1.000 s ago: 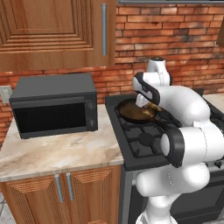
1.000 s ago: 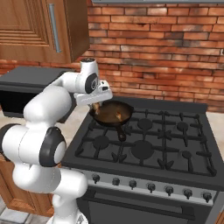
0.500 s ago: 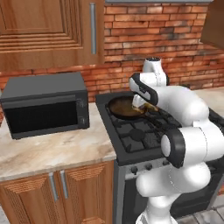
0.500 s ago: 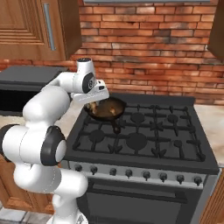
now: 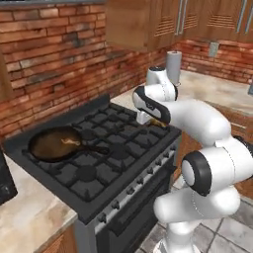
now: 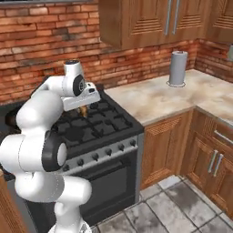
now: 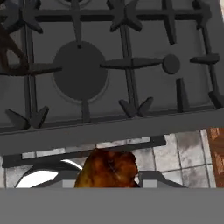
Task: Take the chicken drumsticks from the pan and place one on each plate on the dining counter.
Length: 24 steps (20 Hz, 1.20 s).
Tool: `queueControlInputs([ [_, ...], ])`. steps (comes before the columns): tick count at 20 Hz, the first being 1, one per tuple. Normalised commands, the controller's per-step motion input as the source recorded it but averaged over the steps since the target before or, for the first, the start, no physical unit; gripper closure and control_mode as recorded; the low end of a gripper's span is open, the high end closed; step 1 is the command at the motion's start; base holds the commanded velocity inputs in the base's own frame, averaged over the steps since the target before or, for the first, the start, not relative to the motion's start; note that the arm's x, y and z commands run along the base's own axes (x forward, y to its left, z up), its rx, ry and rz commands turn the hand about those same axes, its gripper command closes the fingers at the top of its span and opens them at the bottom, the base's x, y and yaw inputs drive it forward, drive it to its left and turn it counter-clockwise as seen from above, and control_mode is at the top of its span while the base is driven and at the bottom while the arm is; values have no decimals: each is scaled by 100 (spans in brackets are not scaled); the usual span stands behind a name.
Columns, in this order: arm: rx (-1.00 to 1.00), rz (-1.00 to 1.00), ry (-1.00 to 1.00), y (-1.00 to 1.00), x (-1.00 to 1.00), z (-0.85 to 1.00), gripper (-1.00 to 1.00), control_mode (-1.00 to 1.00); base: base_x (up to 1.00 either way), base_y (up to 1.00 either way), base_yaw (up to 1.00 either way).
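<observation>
My gripper (image 5: 154, 121) hangs over the right half of the stove, shut on a golden-brown chicken drumstick (image 7: 108, 169). That drumstick also peeks out under the hand in the right base view (image 6: 83, 110). The dark pan (image 5: 45, 146) sits on the stove's back left burner, well to the left of the gripper, its handle pointing toward the middle. A second drumstick (image 5: 71, 142) lies inside it. The plates and the dining counter are out of view.
The black gas stove (image 5: 99, 165) has raised grates (image 7: 131, 63). Right of it runs a marbled worktop (image 6: 173, 93) with a paper towel roll (image 6: 178, 68) at the back. Wooden cabinets hang above and tiled floor (image 6: 182, 205) lies in front.
The whole picture has shifted, so the base has turned right; the microwave has almost left the view. The gripper has come away from the pan, carrying a drumstick over the stove's right side.
</observation>
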Motion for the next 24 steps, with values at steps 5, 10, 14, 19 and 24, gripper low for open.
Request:
queueControlInputs([
  [5,0,0,0,0,0,0,100,100,0,4,-100],
  [10,0,0,0,0,0,0,100,100,0,4,-100],
  [14,0,0,0,0,0,0,100,100,0,4,-100],
  [19,0,0,0,0,0,0,100,100,0,3,-100],
  [24,0,0,0,0,0,0,100,100,0,2,-100],
])
